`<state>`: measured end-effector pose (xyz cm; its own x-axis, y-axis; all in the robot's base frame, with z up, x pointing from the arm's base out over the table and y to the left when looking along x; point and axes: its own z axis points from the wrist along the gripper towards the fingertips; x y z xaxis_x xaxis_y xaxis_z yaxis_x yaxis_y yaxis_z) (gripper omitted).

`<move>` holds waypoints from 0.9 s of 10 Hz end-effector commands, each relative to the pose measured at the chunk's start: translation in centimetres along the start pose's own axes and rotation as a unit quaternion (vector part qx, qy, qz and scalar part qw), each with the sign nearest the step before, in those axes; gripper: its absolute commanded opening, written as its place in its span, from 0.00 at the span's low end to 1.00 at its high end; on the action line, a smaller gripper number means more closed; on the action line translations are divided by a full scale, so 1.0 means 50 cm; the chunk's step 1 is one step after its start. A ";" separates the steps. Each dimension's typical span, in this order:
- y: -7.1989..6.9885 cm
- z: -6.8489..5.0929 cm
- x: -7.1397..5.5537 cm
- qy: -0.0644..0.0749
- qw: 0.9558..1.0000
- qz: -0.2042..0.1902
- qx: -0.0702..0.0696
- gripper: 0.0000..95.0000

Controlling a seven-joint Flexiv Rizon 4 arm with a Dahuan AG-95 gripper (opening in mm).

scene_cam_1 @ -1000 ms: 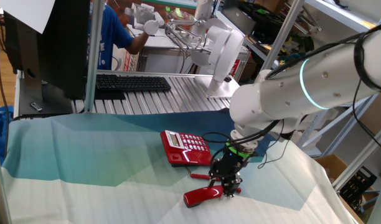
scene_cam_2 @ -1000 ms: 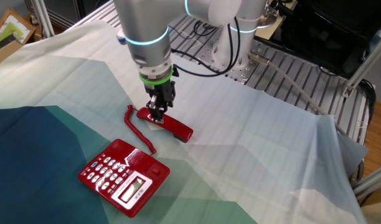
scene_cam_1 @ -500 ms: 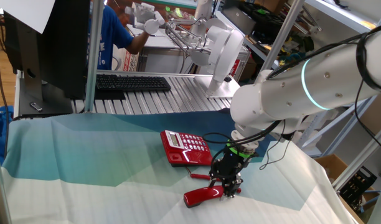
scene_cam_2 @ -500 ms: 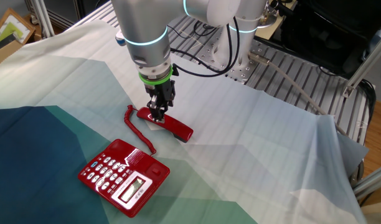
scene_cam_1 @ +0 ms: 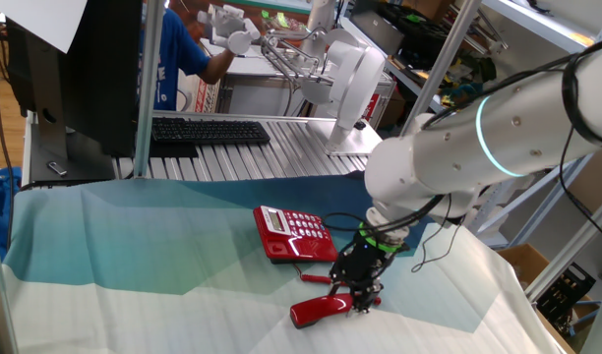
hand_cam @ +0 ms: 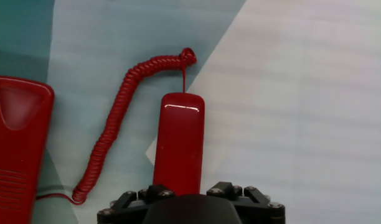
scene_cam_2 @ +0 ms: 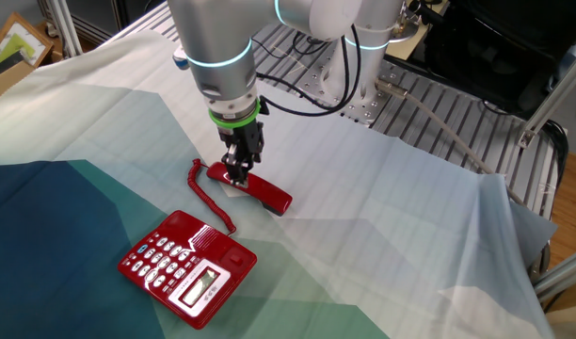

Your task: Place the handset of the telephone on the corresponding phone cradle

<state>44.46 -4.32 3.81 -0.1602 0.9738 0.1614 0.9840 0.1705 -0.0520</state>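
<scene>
Almost nothing has shifted over the last second: the arm's upper body leans very slightly differently in one fixed view, but the hand (scene_cam_2: 238, 171) sits at the same spot on the handset (scene_cam_2: 251, 187), and the handset lies where it lay, flat on the cloth-covered table (scene_cam_2: 382, 235). The hand comes straight down onto the handset's middle, a little toward the cord end, with the fingers either side of its narrow width; they look closed in against the red plastic, though the hand view hides the fingertips under the hand's own body, so a firm hold is a judgement, not something seen. In the hand view the handset's (hand_cam: 178, 148) long axis runs straight away from the camera, its far end leading to the coiled cord (hand_cam: 119, 124), which loops back to the telephone (hand_cam: 16, 149) at the left edge. The handset is well apart from the telephone (scene_cam_2: 186, 267), lying roughly alongside it with the cord in between. The phone cradle (scene_cam_2: 216, 241) appears to be the recessed strip on the side of the base nearest the handset, so the coming move looks like a lift and a short sideways carry, keeping the long axis matched to that strip.
</scene>
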 end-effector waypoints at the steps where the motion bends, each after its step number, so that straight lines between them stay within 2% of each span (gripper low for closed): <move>1: 0.004 0.009 -0.001 0.003 1.000 0.007 0.003 0.60; 2: 0.005 0.013 -0.001 0.006 1.000 0.007 0.000 0.60; 3: 0.004 0.011 -0.001 0.014 1.000 0.015 -0.009 0.60; 4: 0.003 0.005 -0.001 0.024 0.999 0.021 -0.010 0.60; 5: 0.002 0.002 0.000 0.023 1.000 0.018 -0.003 0.60; 7: 0.001 0.002 0.003 0.025 0.999 0.023 -0.003 0.60; 9: 0.001 0.001 0.005 0.036 0.999 0.032 -0.005 0.60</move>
<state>44.41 -4.07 3.68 -0.0905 0.9717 0.2183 0.9928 0.1052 -0.0565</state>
